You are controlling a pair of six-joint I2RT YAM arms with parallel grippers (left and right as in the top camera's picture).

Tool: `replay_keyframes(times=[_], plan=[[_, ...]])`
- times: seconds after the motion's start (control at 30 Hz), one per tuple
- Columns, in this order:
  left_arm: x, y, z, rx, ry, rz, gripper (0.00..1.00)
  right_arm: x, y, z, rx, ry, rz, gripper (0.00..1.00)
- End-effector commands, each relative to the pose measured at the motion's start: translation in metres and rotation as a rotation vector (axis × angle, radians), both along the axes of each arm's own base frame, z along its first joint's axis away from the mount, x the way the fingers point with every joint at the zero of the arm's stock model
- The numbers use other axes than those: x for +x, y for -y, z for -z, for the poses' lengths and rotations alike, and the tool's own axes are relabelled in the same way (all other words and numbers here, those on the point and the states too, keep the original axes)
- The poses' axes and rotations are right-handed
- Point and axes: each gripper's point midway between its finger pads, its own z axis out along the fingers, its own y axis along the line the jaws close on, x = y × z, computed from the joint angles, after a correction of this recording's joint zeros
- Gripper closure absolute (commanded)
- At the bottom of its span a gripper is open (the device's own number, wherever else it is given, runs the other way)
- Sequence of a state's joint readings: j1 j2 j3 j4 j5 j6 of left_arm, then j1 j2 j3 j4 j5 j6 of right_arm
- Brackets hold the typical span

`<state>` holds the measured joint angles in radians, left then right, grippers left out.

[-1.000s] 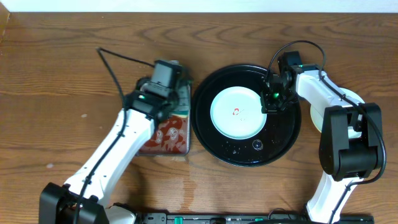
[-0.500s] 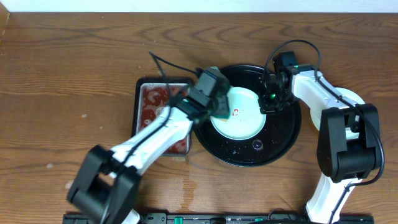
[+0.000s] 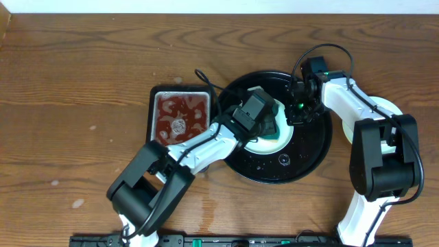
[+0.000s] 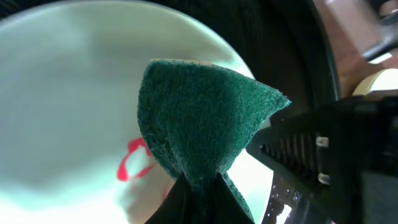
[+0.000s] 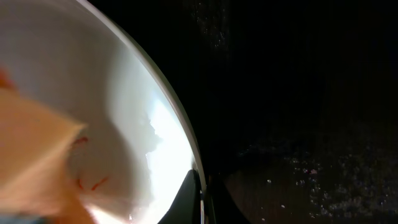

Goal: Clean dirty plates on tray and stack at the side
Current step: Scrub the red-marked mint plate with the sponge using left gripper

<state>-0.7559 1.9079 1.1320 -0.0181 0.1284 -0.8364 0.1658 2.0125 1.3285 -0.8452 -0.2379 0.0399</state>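
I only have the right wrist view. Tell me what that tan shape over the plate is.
Observer: It is a sponge. The left wrist view shows its green scouring face, and the left gripper is pinching it over the plate.
Operator: Now report what lies outside the tray on the left.
Observer: The overhead view shows a rectangular pan of reddish liquid right beside the tray.
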Motion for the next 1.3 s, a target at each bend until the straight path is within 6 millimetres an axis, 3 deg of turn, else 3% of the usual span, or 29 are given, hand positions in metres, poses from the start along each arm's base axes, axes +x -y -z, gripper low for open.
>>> replay_keyframes(times=[0.0,0.13,0.33,0.57,0.73,0.9,1.1,1.27], plan=[[0.007,0.004,0.003,-0.016,-0.015,-0.037,0.93,-0.011,-0.007,0.005,-0.003,-0.025,-0.043,0.99],[0.009,-0.01,0.022,0.065,-0.021,-0.072,0.93,-0.011,-0.007,0.005,-0.003,-0.026,-0.043,0.99],[0.013,-0.064,0.042,0.256,-0.05,-0.181,0.93,-0.012,-0.007,0.005,-0.004,-0.029,-0.043,0.99],[0.016,-0.096,0.039,0.321,-0.085,-0.187,0.93,-0.012,-0.007,0.005,-0.004,-0.029,-0.043,0.99],[0.02,-0.088,0.006,0.284,-0.013,-0.151,0.93,-0.012,-0.007,0.005,-0.004,-0.029,-0.043,0.99],[0.009,-0.048,-0.021,0.147,0.021,-0.055,0.92,-0.012,-0.007,0.005,-0.004,-0.029,-0.044,0.99],[-0.001,-0.013,-0.019,0.104,0.061,0.013,0.92,-0.013,-0.007,0.005,-0.004,-0.031,-0.044,0.99],[0.0,-0.005,0.002,0.09,0.032,-0.013,0.93,-0.013,-0.007,0.005,-0.004,-0.033,-0.044,0.99]])
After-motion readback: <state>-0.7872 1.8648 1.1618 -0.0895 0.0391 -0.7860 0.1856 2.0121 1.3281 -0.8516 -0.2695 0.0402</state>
